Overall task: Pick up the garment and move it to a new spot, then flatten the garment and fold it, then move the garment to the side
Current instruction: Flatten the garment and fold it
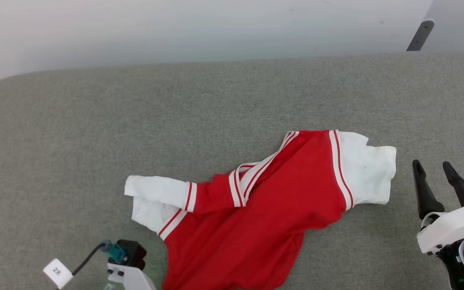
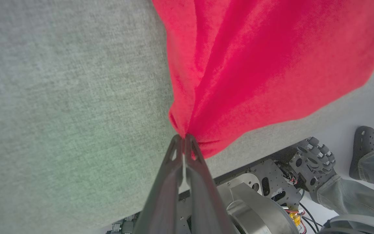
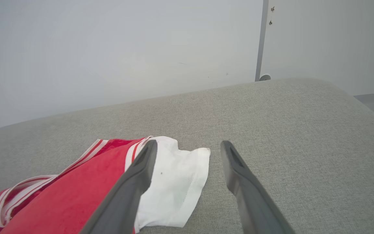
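Pad: one grey fabric-covered pad (image 1: 95, 141) with rounded far corners, set before one pale wall (image 1: 175, 28).
Garment: one red garment (image 1: 264, 217), rumpled, lying on the near middle of the pad and running off the head view's bottom edge; no lettering shows.
Sleeves: two white sleeves, one at the garment's left end (image 1: 155, 193) and one at its right end (image 1: 371, 173), each joined to the red by red-and-white striped trim.
Right gripper: one right gripper (image 1: 431, 162), two dark fingers spread wide with nothing between them, near the right-hand sleeve but apart from it.
Left gripper: one left gripper (image 2: 183, 138), two fingers pressed together on a bunched fold of the garment's red cloth at the pad's near edge.
Shoe: one dark shoe (image 2: 364, 149) of a person, on the floor beside the robot's base.
Tag: one small white tag (image 1: 57, 272) on a cable at the lower left.
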